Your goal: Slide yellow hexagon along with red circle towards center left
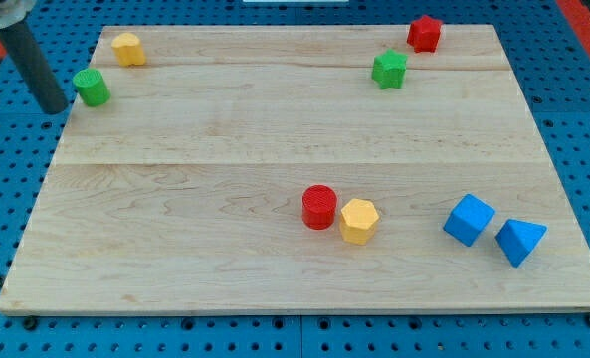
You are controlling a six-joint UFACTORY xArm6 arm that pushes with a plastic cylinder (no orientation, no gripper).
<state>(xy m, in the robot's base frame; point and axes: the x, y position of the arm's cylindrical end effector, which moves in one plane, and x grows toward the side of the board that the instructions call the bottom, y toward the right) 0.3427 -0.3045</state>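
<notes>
The yellow hexagon (358,221) lies on the wooden board (195,209), right of centre and towards the view's bottom. The red circle (319,206) touches its left side. My tip (55,107) is at the board's upper left edge, just left of the green circle (92,88), far from the yellow hexagon and red circle. The dark rod rises from it to the view's top left corner.
A yellow block (128,49) sits at the upper left. A green star (389,69) and a red star (425,33) sit at the upper right. A blue cube (470,220) and a blue triangle (519,240) lie at the lower right.
</notes>
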